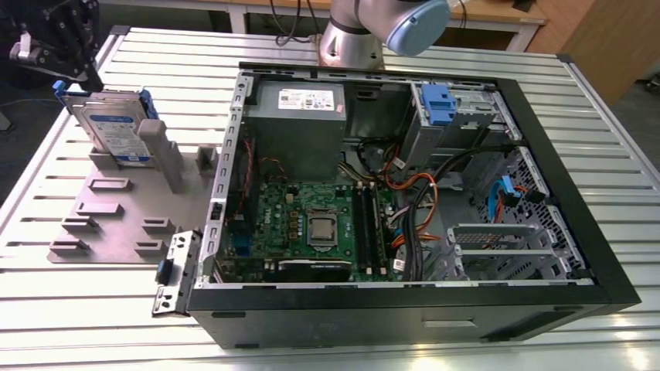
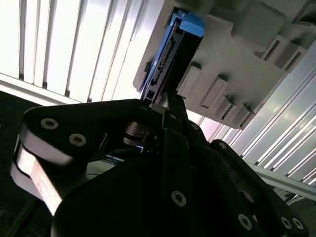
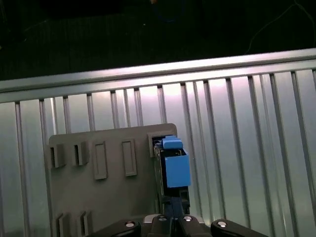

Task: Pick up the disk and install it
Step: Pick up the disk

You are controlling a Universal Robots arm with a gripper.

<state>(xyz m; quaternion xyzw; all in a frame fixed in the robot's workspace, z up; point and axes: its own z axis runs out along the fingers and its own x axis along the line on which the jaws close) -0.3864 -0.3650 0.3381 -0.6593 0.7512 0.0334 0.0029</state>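
Exterior view, tabletop: a slatted metal tabletop [image 1: 83, 309] carries everything.
Exterior view, case: an open black computer case [image 1: 413, 325] lies on its side across the middle and the exterior view's right. Its green motherboard [image 1: 309, 224] faces up.
Exterior view, inside the case: a grey metal box [image 1: 299, 120] with a small white label sits in the upper part. A blue clip [image 1: 437, 104] on a silver cage is to the exterior view's right of it.
Exterior view, plate: a grey fixture plate [image 1: 113, 224] lies flat on the tabletop at the exterior view's left, just beside the case.
Exterior view, disk: the disk [image 1: 113, 131] stands on edge in a slot of the plate, in the upper left of the frame. Its label faces the camera and it has blue plastic along the top.
Exterior view, claw: the black claw [image 1: 80, 77] is in the upper left corner, right over the disk's top edge. It is clenched shut on nothing.
Exterior view, arm: the arm's column [image 1: 356, 39] rises behind the case at top centre.
Second wrist view, disk: the disk [image 2: 173, 59] is seen edge-on in the plate [image 2: 232, 64], with its blue end piece on the end away from the claw.
Second wrist view, claw: the claw [image 2: 168, 101] reaches the disk's near end. Its grip is shut.
Second wrist view, tabletop: bright tabletop [image 2: 74, 44] slats lie beside the plate.
First wrist view, disk: the disk [image 3: 175, 168] stands edge-on at a corner of the plate [image 3: 98, 197], blue end piece showing.
First wrist view, claw: the claw [image 3: 173, 219] lines up with the disk's edge, over the tabletop [image 3: 247, 148].
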